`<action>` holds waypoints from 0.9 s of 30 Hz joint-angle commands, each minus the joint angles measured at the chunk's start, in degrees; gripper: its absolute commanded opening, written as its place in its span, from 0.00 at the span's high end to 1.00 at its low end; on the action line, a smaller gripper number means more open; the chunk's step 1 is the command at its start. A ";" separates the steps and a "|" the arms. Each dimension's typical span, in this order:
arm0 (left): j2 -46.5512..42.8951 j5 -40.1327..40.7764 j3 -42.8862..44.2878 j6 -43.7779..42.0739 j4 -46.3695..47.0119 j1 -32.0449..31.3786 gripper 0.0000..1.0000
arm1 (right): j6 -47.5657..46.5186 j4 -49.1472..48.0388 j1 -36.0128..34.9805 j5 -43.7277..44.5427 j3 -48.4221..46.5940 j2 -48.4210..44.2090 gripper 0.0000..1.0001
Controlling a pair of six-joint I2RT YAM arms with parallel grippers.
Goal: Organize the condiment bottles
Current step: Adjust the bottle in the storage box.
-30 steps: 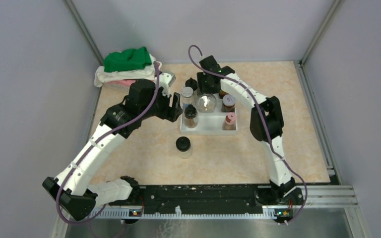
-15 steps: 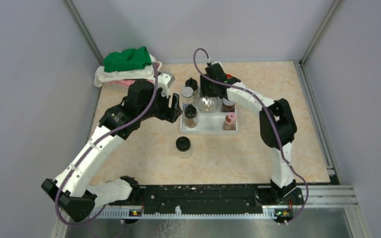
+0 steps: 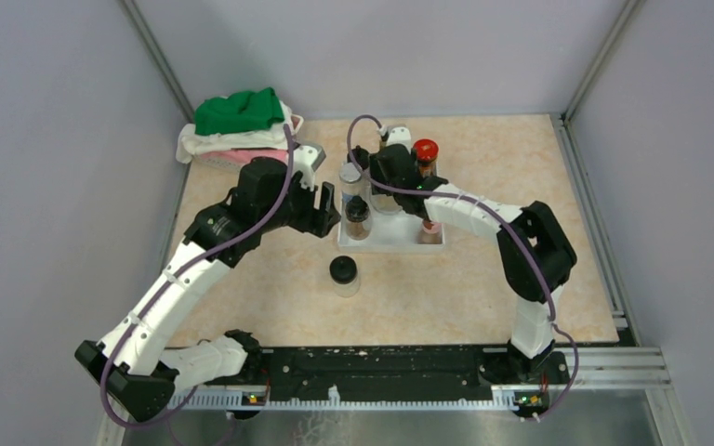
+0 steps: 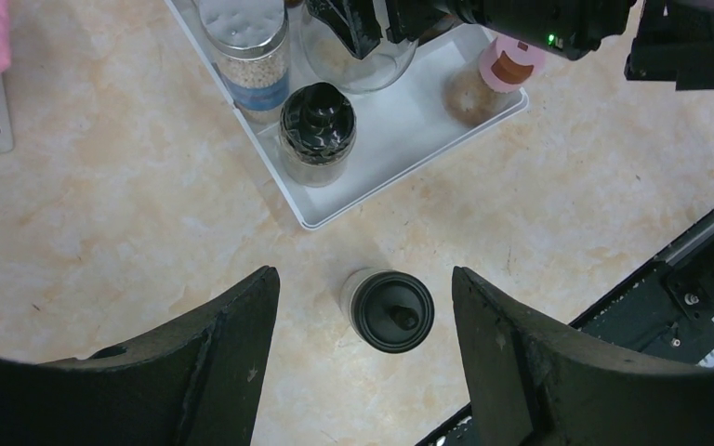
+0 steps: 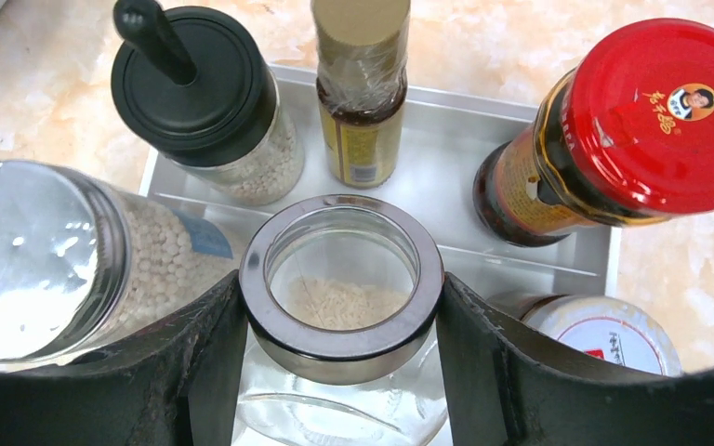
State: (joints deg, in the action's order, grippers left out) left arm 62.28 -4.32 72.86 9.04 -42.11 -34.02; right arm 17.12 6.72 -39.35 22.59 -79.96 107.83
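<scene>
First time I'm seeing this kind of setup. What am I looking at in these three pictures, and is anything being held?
This is a robot: a left arm and a right arm, both white, bolted to the near edge of a table. The wide picture comes from a fixed camera above and behind them; the other two come from a camera on each wrist, looking past that arm's own dark fingers. A white tray holds several small condiment bottles, among them a red-capped jar. One black-capped jar stands alone on the table, off the tray. The left tool is open and empty above it. The right tool has its fingers against both sides of a silver-rimmed jar standing in the tray. Folded cloths lie at the far left.
</scene>
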 commanded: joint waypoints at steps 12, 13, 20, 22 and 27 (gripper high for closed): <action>-3.27 -3.09 -4.13 0.57 2.50 -0.28 0.25 | 0.95 -18.42 -5.27 13.12 16.20 -1.11 1.00; -3.38 -3.16 -4.44 0.55 2.63 -0.19 0.25 | 1.08 -19.78 -5.26 13.41 16.84 -1.13 1.00; -3.55 -3.62 -6.02 0.37 3.93 -0.30 0.25 | -0.14 -30.41 -5.45 15.38 20.55 -0.42 1.00; -3.56 -3.76 -6.42 0.41 4.33 -0.30 0.25 | -1.27 -32.93 -5.47 15.97 21.04 -0.04 1.00; -3.71 -4.27 -7.95 0.79 5.64 -0.27 0.25 | -4.09 -37.40 -5.73 17.22 21.15 1.30 1.00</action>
State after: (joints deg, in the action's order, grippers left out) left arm 59.86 -7.29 66.02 9.32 -40.10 -34.06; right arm 14.70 -29.41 -44.23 39.33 -60.64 105.97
